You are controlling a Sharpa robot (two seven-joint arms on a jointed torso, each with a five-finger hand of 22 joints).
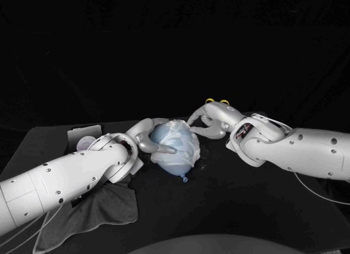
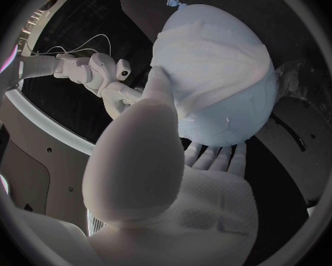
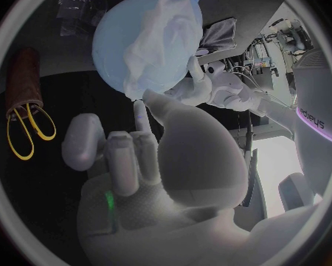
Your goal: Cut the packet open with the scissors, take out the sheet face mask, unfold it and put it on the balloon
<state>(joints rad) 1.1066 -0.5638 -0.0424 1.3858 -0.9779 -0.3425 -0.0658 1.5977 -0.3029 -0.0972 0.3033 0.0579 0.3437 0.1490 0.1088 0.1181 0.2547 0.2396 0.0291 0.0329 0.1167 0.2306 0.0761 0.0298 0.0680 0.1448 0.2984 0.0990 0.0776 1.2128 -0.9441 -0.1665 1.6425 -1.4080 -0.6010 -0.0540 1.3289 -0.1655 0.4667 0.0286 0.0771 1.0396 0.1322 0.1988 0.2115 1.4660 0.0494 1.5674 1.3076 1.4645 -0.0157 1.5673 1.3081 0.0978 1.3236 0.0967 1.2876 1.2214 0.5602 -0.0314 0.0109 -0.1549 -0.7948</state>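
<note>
A pale blue balloon [image 1: 173, 149] lies on the black table [image 1: 243, 211] with its knot toward me. The white sheet mask [image 1: 175, 129] is draped over its top and shows wrinkled in the right wrist view [image 3: 162, 35]. My left hand [image 1: 147, 138] holds the balloon from its left side, fingers around its far side and thumb against its side. My right hand [image 1: 209, 120] is at the balloon's far right, with fingertips [image 3: 140, 109] pinching the mask's edge. The yellow-handled scissors [image 3: 27, 130] stand in a brown holder [image 3: 23, 71] behind the right hand.
A dark grey cloth [image 1: 99, 211] lies under my left arm at the table's front left. A grey flat thing [image 1: 83, 131] sits at the back left. Crumpled clear plastic [image 3: 85, 3] lies on the table just right of the balloon.
</note>
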